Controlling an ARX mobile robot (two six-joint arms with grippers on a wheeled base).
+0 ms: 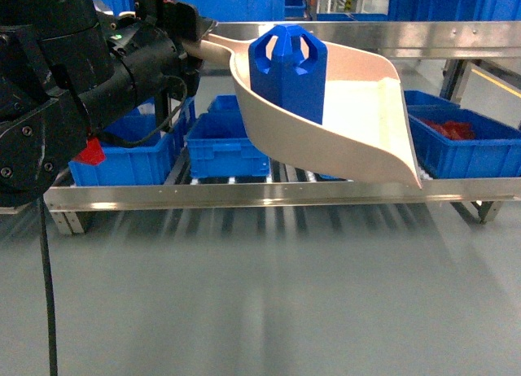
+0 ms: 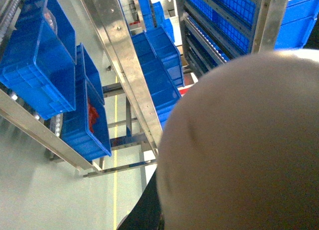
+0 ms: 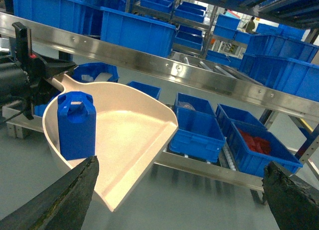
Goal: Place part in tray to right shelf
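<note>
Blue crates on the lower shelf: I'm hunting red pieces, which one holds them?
The rightmost crate, beyond the tray's lip; the other crates show no red inside.

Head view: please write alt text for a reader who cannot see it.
The left gripper holds a beige tray by its handle, in the air before the right shelf, with the blue part standing upright at the tray's back. Blue crates sit on the shelf's rollers behind; one at the right holds red pieces. The right gripper is out of view.
</note>
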